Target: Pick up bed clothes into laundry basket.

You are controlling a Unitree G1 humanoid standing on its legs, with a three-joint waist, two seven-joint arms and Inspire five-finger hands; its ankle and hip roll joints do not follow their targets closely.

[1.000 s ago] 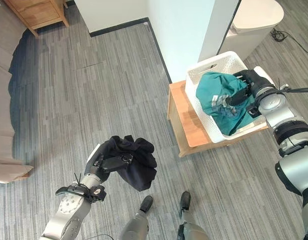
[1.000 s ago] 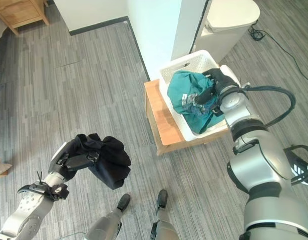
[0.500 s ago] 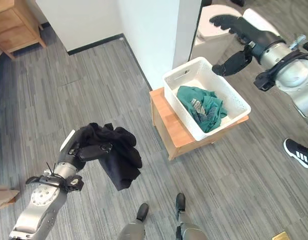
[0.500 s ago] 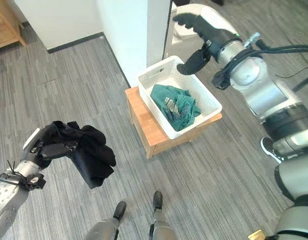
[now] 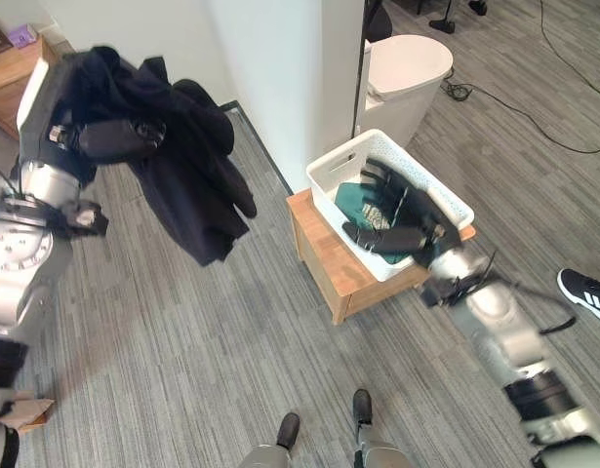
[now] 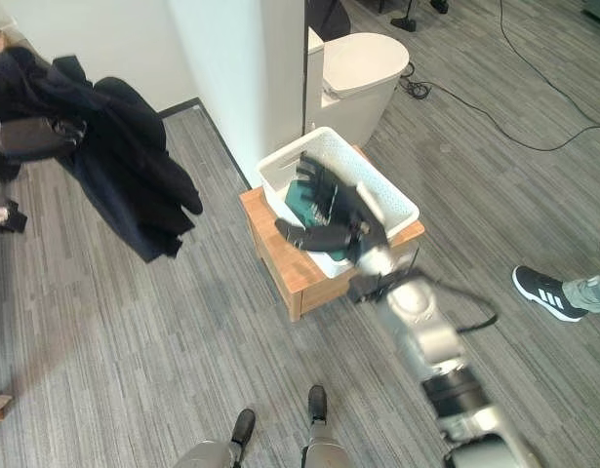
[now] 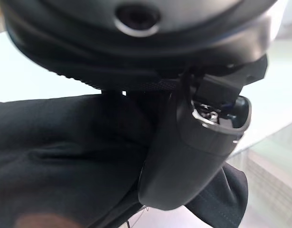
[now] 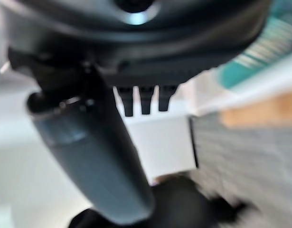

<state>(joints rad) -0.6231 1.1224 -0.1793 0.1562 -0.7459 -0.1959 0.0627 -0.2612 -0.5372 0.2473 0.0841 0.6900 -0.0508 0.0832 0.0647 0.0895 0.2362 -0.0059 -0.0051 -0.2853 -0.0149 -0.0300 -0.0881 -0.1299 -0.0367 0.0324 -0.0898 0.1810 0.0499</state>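
Observation:
My left hand (image 5: 106,142) is raised high at the left, shut on a black garment (image 5: 187,171) that hangs down from it in folds. In the left wrist view the thumb (image 7: 193,152) presses into the black cloth (image 7: 65,161). A white perforated laundry basket (image 5: 331,171) stands on a low wooden table (image 5: 327,255), with a teal garment (image 5: 354,196) lying inside. My right hand (image 5: 402,214) hovers over the basket's near side, open, fingers spread and holding nothing; its straight fingers (image 8: 142,100) show in the right wrist view.
A white wall corner (image 5: 280,78) rises just behind the basket, with a white toilet (image 5: 405,66) beside it. A wooden cabinet (image 5: 15,70) stands at the far left. A person's shoe (image 5: 584,294) rests on the grey plank floor at the right.
My left hand has lifted the black garment from low near the floor to high at the left. My right hand came up from inside the basket to above its near side. The camera has shifted.

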